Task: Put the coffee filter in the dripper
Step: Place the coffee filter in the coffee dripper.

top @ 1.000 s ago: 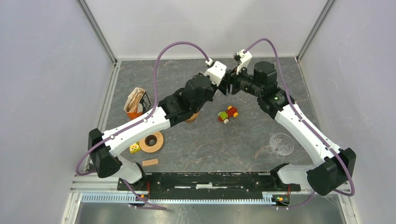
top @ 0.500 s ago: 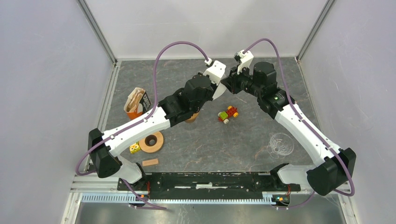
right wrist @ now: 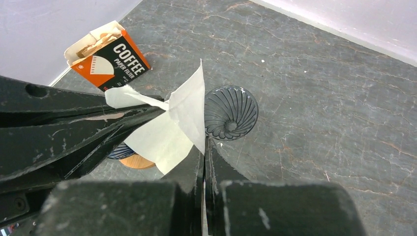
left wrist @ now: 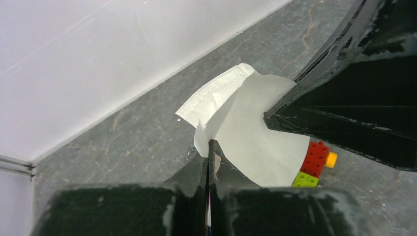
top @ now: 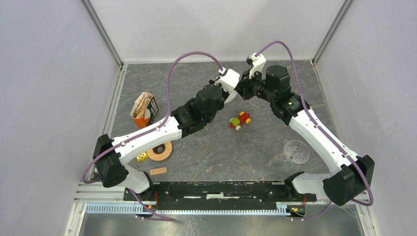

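Here the left gripper [left wrist: 209,150] and right gripper [right wrist: 204,145] each pinch the coffee filter [right wrist: 164,135] near the dripper [right wrist: 231,113]; seemingly to spread it open.

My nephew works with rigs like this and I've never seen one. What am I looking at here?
These are two robot arms bolted to a table. One picture looks down from above, and the other two come from a camera on each wrist. The left claw and the right claw are both shut on one white paper coffee filter, held between them. On the table lie an orange filter box, a ribbed dripper, toy bricks and a wooden ring.
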